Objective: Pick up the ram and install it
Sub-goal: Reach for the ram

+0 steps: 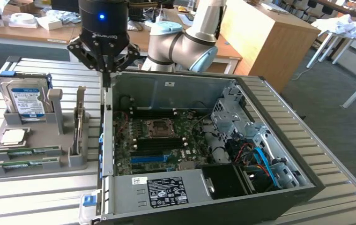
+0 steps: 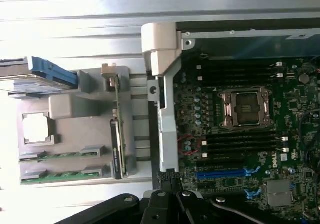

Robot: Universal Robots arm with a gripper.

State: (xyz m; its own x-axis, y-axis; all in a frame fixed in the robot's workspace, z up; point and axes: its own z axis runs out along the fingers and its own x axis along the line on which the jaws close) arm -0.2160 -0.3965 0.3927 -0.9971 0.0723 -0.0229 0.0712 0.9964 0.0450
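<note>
Gripper (image 1: pixel 107 83) hangs over the open computer case's (image 1: pixel 165 89) wall on the exterior view's left, jaws pinched fully together with nothing between them. Further left, on the grey holder (image 1: pixel 78 161), the far ram stick (image 1: pixel 26 152) and the near ram stick (image 1: pixel 23 164) stand on their long edges, side by side, well apart from the gripper. The square processor chip (image 1: pixel 13 137) sits just behind them, and the hard drive (image 1: pixel 28 98) stands upright beyond.

Case wall (image 2: pixel 169 134) divides parts holder (image 1: pixel 77 161) from motherboard (image 1: pixel 144 140); both open from above (drive cage (image 1: pixel 231 117) crowds one side).
</note>
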